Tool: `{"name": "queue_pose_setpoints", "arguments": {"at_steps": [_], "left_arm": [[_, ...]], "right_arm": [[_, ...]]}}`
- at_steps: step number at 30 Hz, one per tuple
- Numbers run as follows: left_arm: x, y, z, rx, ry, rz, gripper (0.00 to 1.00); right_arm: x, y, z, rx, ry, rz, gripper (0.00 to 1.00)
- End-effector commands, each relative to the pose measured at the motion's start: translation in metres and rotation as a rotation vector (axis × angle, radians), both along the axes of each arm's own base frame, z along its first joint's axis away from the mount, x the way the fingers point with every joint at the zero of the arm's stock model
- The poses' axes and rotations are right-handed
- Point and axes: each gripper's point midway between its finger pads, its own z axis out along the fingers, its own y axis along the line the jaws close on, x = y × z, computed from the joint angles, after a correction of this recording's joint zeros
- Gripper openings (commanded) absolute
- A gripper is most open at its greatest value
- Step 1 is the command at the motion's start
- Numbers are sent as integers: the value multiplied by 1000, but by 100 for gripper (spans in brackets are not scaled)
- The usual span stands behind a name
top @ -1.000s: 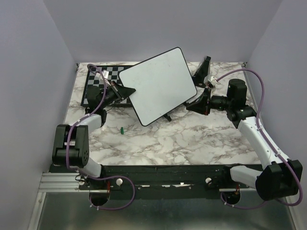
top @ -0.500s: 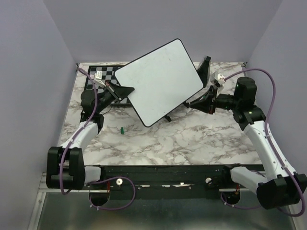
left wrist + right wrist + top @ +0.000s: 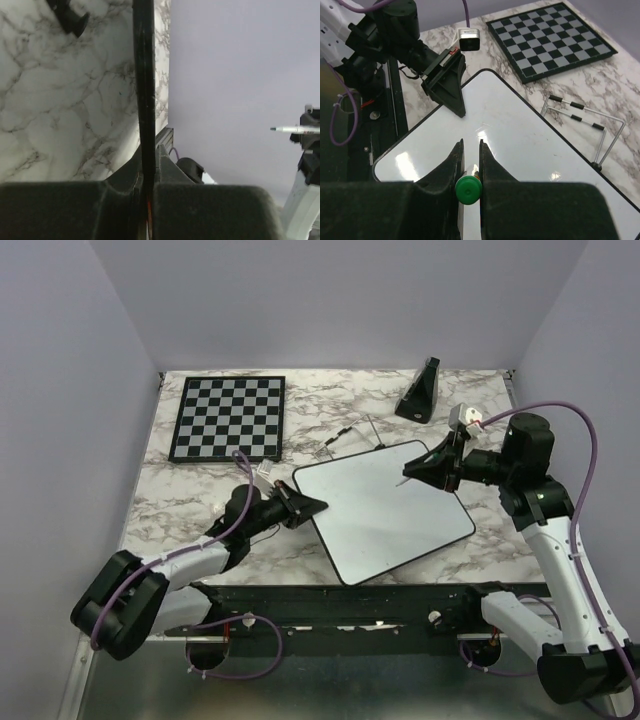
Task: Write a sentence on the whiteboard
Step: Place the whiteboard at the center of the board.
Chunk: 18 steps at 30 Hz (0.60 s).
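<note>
The blank whiteboard (image 3: 385, 510) is held up above the tabletop (image 3: 200, 510). The left end effector (image 3: 316, 506) is pinching its edge; the right end effector (image 3: 422, 468) is clamping a marker (image 3: 468, 189) above it. Writing is about to start: the tip needs lowering.

A white marble-patterned table (image 3: 180, 495) with grey veins, closed in by plain lilac walls (image 3: 60, 390). A black-and-white chessboard (image 3: 228, 418) lies flat near the far left corner, well beyond the left gripper (image 3: 318, 505). A thin bent-wire stand (image 3: 355, 432) with short black sleeves lies on the marble beyond and between the left gripper and the right gripper (image 3: 415, 468). A small black wedge-shaped block (image 3: 420, 392) stands upright beyond the right gripper, near the back wall
</note>
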Motion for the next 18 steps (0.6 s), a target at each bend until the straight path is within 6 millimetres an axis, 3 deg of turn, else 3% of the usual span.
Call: {"name": "queue_pose_setpoints", "arguments": {"at_steps": [1,3,7,16,18], "left_arm": [[23,-16,56,-229,-77,132,0],[20,-32,53,-227,-60,110,0],[25,-46,25,-142,-16,130,0],[9,-38,-31,-132,28,118,0],[3,-40,-25,-184,9,83,0]], "right_arm": [[4,-4,-26,-27,63,-40,1],[6,-5,-30,-28,73,-50,1],[15,-9,-46,-48,89,-92,1],[39,-7,-77,-9,159,-159,1],[43,-5,-85,-13,168,-165,1]]}}
